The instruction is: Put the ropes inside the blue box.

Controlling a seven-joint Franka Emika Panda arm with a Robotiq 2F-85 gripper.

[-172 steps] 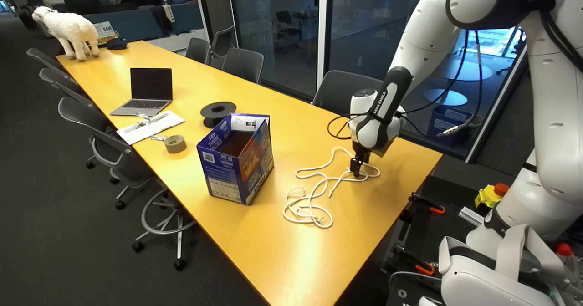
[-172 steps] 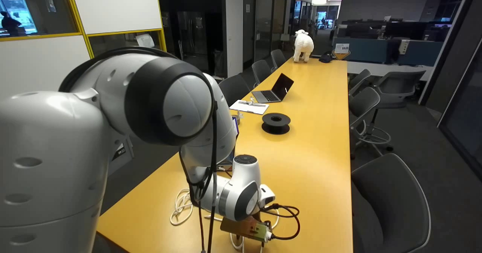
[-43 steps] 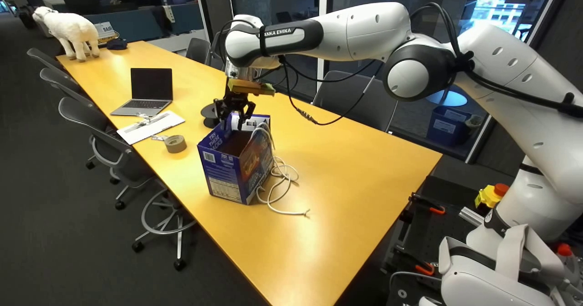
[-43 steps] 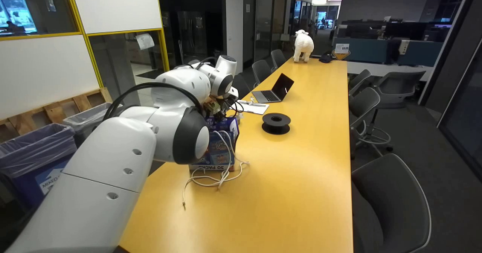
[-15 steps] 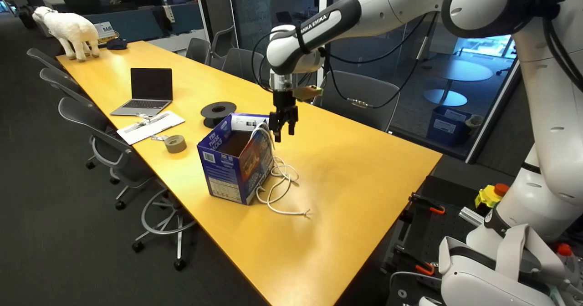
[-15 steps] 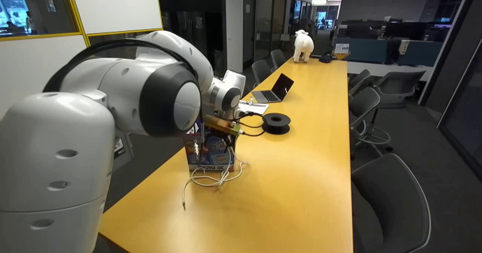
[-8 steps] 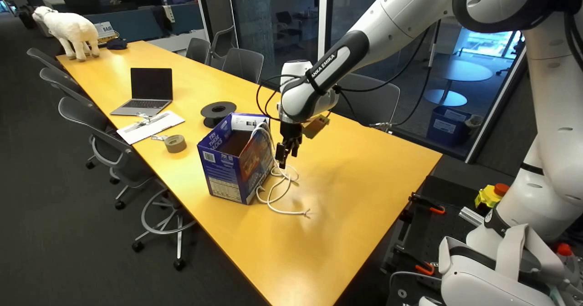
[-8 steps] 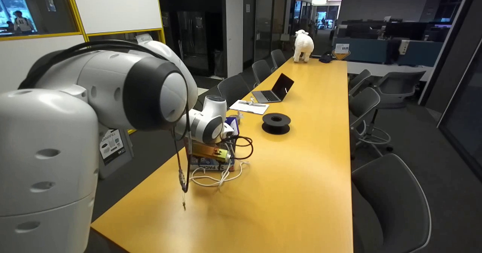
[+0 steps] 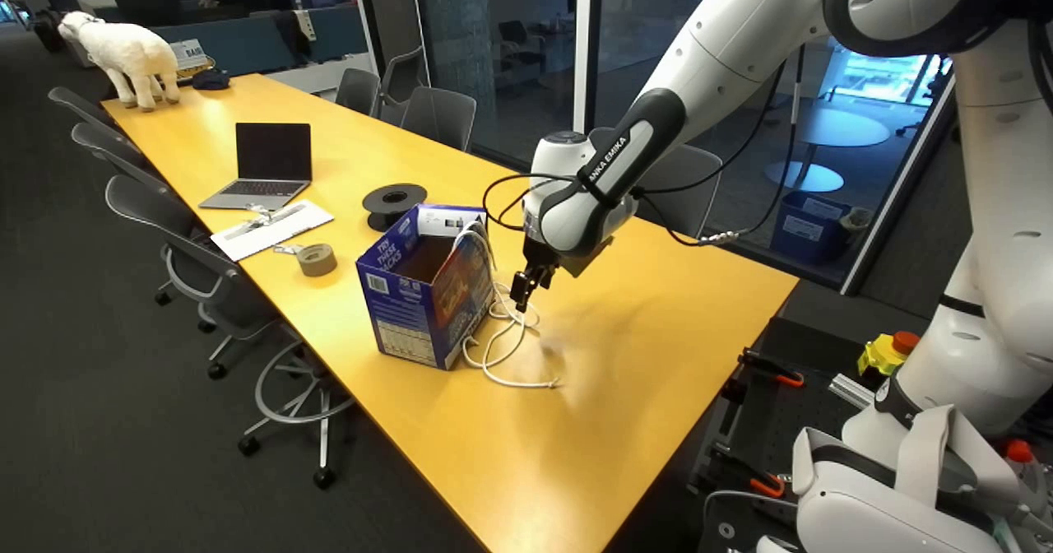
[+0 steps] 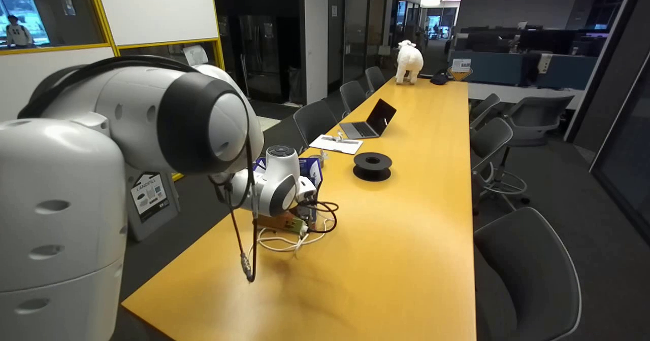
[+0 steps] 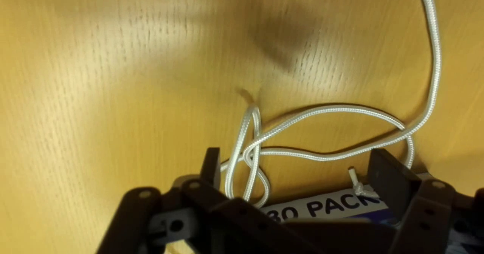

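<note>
Tool (image 11: 295, 167): jaws well apart, nothing clamped, sitting low over the loose rope (image 11: 325, 157) just beside the blue box (image 9: 407, 310), can't tell if the tips touch anything
Tool's last move: a second ago it was up by the box rim, now it's come down over the loops, so I'd guess it's lining up another grab
Rope: one stretch hangs over the rim, the rest is lying loose on the tabletop (image 9: 609, 429) at the foot of the box, can't tell if it's one or more
Box: upright, open on top, hasn't budged in that second, how far the rope goes down inside is hidden
Rim: the draped bit hasn't shifted either, so imo we're partway there, but a bad tug could drag it back out
Loops: pinching several at once and lifting clear of the rim is probably the way
</note>
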